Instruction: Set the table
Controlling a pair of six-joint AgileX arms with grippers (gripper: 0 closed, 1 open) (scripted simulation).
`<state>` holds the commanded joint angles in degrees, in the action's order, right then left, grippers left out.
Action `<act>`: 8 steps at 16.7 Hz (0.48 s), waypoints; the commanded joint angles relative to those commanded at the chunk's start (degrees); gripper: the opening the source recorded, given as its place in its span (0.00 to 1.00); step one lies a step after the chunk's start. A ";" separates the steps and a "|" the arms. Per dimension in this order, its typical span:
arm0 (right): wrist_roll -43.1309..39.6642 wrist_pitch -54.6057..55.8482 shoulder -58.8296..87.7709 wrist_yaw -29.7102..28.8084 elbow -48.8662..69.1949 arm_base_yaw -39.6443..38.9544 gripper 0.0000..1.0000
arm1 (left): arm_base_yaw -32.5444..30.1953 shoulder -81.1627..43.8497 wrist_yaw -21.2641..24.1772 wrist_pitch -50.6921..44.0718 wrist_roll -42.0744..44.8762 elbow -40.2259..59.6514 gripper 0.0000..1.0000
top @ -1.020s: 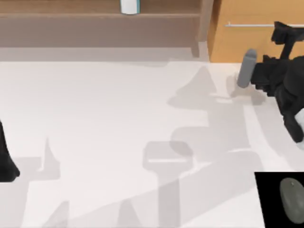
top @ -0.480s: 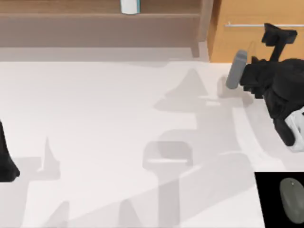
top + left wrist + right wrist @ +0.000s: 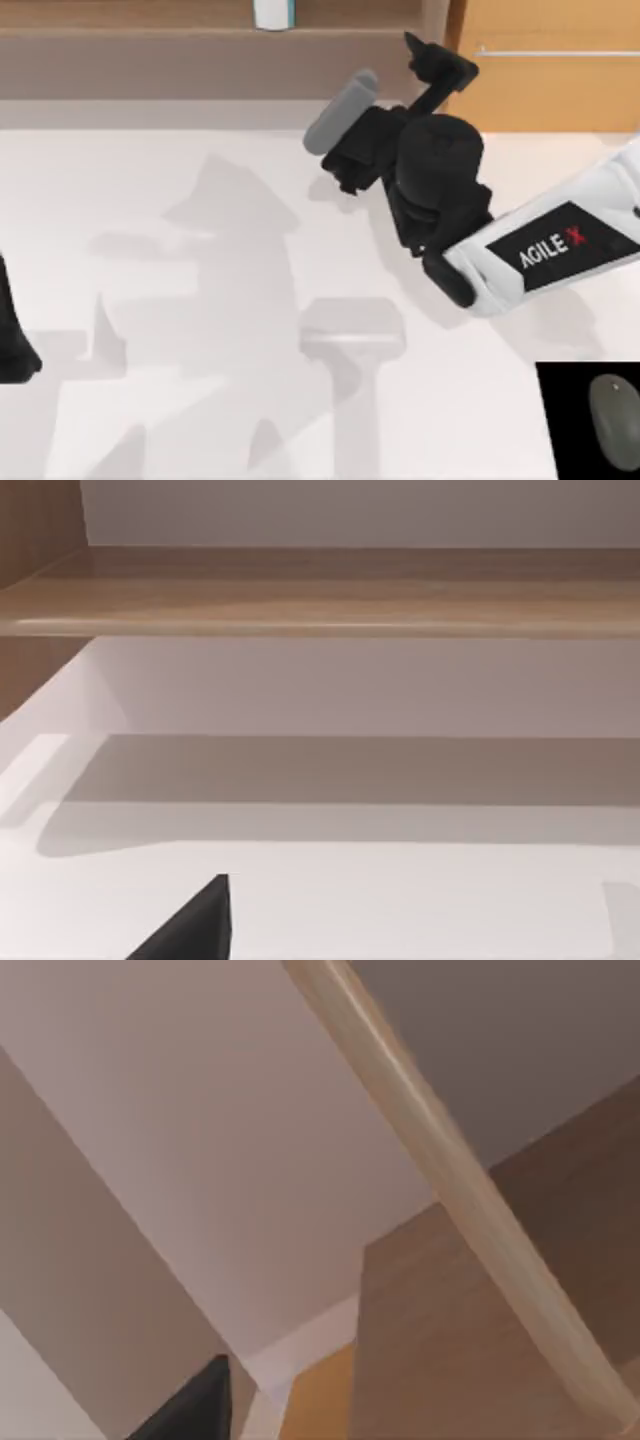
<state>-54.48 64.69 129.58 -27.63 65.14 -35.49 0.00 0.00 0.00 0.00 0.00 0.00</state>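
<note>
Moved: right gripper point(image 3: 345, 150), from the table's far right near the cabinet point(image 3: 550, 80), leftward to the back centre, just in front of the shelf point(image 3: 200, 50), carrying nothing. Grey bar: the right wrist's camera, tilted, off the table point(image 3: 200, 250), reaching toward the shelf edge. Fingers: holding nothing, as far as the top view allows; the pads themselves are hidden by the black wrist body. Left gripper point(image 3: 15, 340): parked at the table's left edge; whether spread or closed, cannot tell. Other items: white-and-teal cup point(image 3: 272, 12) on the shelf; grey mouse point(image 3: 615, 405) on a black pad point(image 3: 575, 420) at the near right corner. Risks: the gripper's wrist camera may strike the shelf front or its post if the arm carries it further back, since it already overlaps the shelf in the top view; the off-centre grip near one end may let the cylinder swing or slip; released while tilted, it would likely topple and roll on the smooth tabletop. Position of table relative to fingers: below and in front of them, bare white surface stretching left and forward, not touched by camera or fingers.
</note>
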 joint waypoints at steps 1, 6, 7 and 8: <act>4.90 -2.47 0.79 -1.66 3.51 -1.82 1.00 | 0.00 0.00 0.00 0.00 0.00 0.00 1.00; 28.79 -17.33 6.06 -9.21 24.13 -7.51 1.00 | 0.00 0.00 0.00 0.00 0.00 0.00 1.00; 33.08 -20.35 7.07 -10.58 28.19 -8.16 1.00 | 0.00 0.00 0.00 0.00 0.00 0.00 1.00; 37.12 -23.28 7.96 -11.90 31.99 -8.67 1.00 | 0.00 0.00 0.00 0.00 0.00 0.00 1.00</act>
<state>-17.36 41.41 137.55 -39.53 97.13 -44.17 0.00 0.00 0.00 0.00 0.00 0.00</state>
